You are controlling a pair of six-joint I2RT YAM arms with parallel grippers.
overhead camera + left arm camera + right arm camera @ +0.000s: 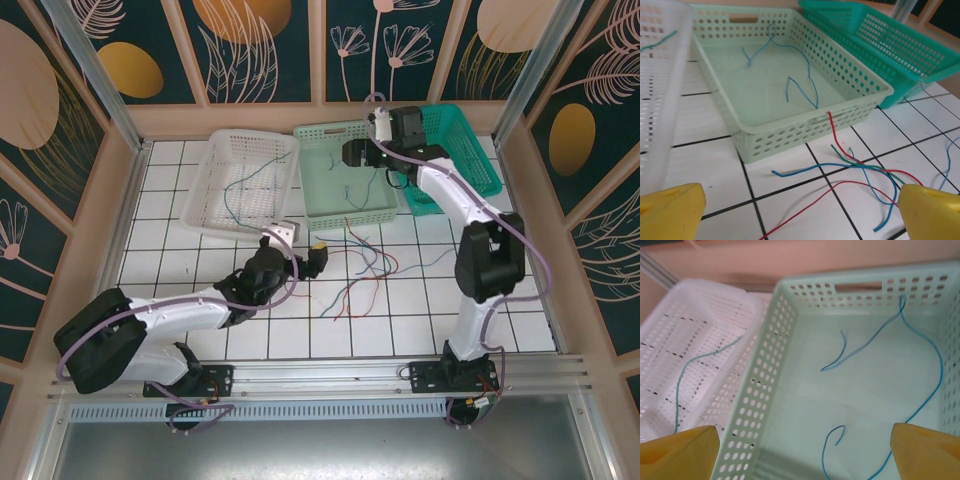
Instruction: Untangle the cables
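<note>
A loose tangle of thin cables (365,270) in red, blue and green lies on the white tiles in front of the baskets; up close the cables (860,165) cross one another. My left gripper (300,242) hovers just left of the tangle, open (800,215), with nothing between its yellow fingertips (670,212). My right gripper (355,153) hangs open (805,452) above the light green basket (760,390). Blue cables (920,340) lie loose on that basket's floor, apart from the fingertips (927,450). A green cable (695,365) lies in the white basket (715,310).
Three baskets stand along the back: the white basket (205,190) on the left, the light green basket (350,215) in the middle, a teal basket (470,140) on the right. Wooden walls with metal posts enclose the tiled table.
</note>
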